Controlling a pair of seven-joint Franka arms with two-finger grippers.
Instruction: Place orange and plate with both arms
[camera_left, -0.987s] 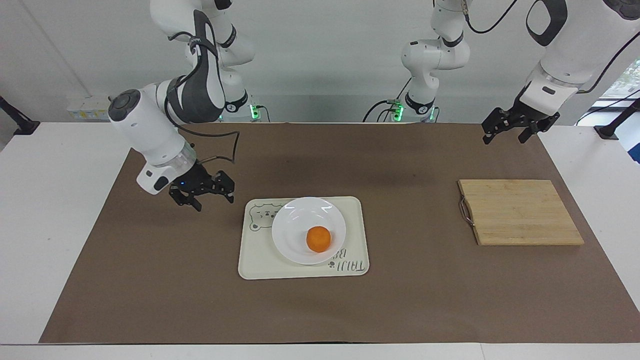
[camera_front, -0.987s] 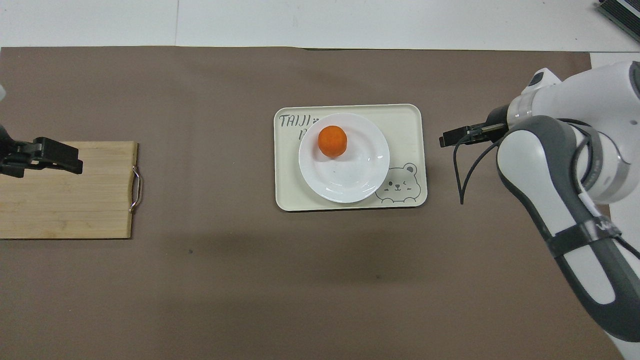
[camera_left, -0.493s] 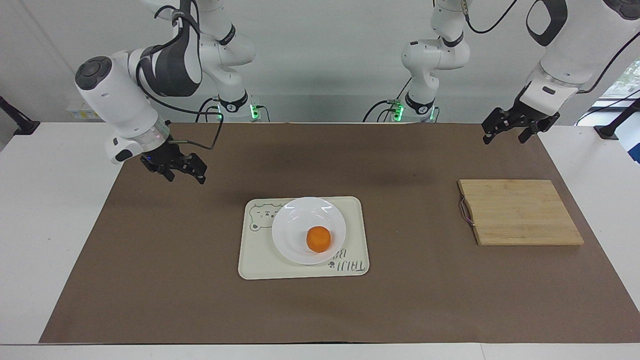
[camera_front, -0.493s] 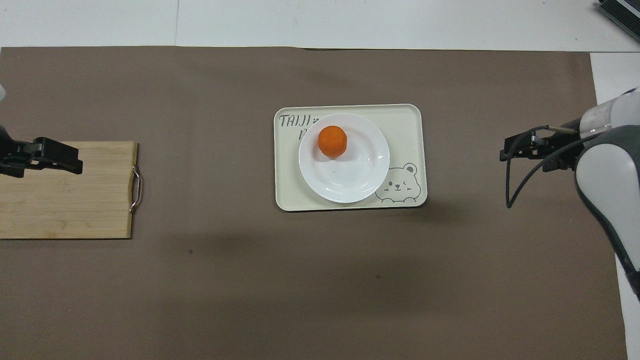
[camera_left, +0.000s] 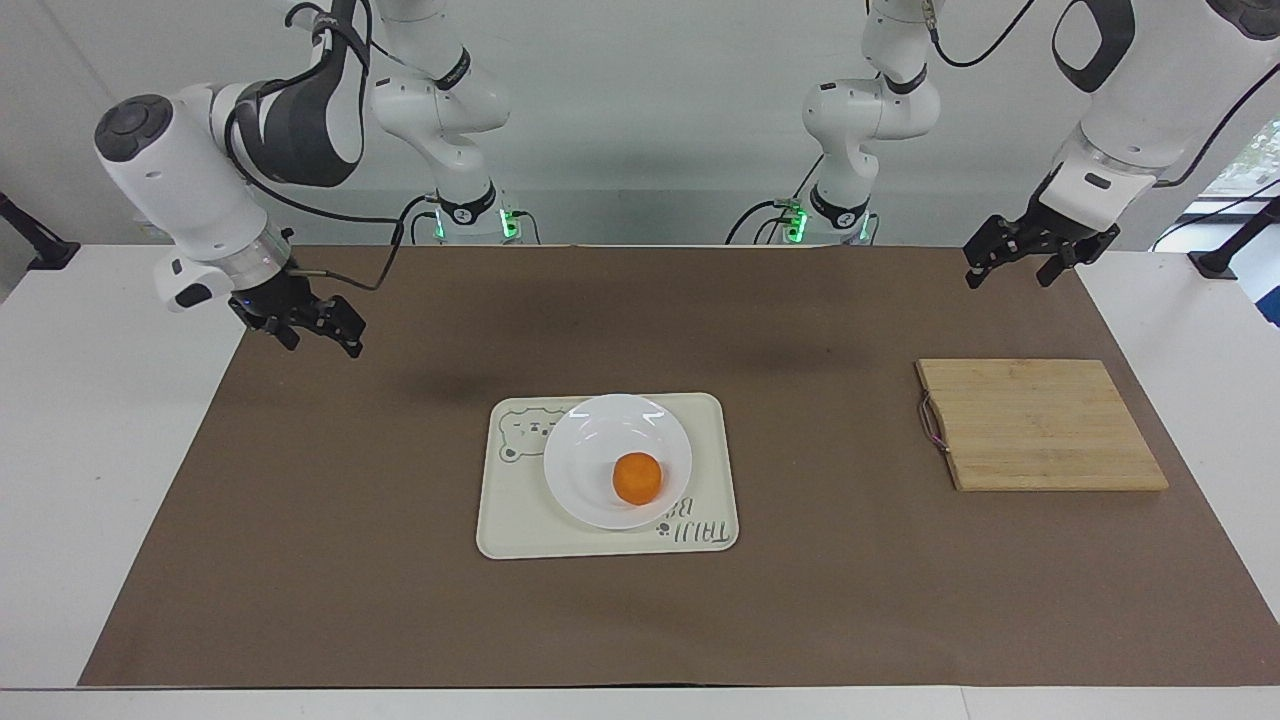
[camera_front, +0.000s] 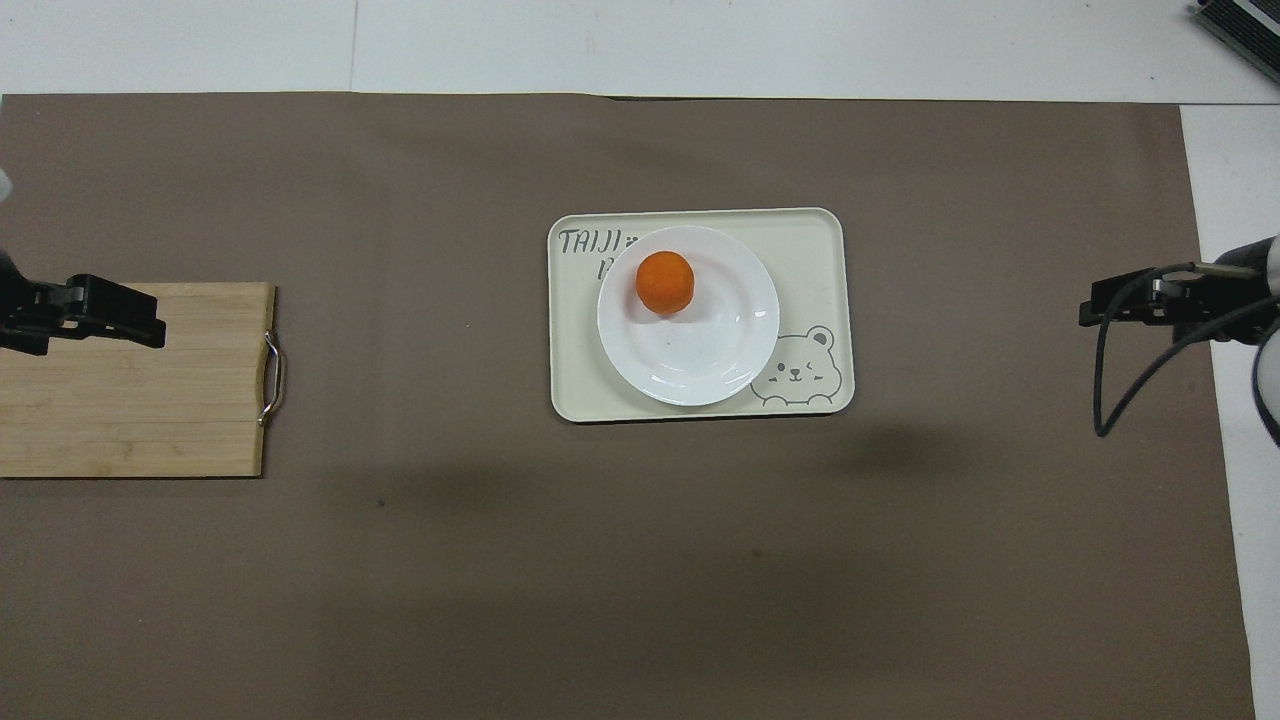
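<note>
The right gripper (camera_left: 305, 325), empty with fingers apart, had withdrawn from the bear tray (camera_left: 520, 520) toward its own table end. The orange (camera_left: 637, 477) sat on the plate (camera_left: 580, 460), so placement looked complete. The left gripper (camera_left: 1035, 255), fingers also apart, waited above the bamboo cutting board (camera_left: 1040, 425).

plate (camera_left: 610, 450) – glossy white | board (camera_left: 1040, 425) – matt wood, metal handle (camera_left: 932, 424)

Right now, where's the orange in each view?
Facing view: the orange lies on the plate, low in its dish, at the picture's centre.
Overhead view: the orange sits high on the plate.
Shared landmark: the tray with the bear drawing, under the plate.
</note>
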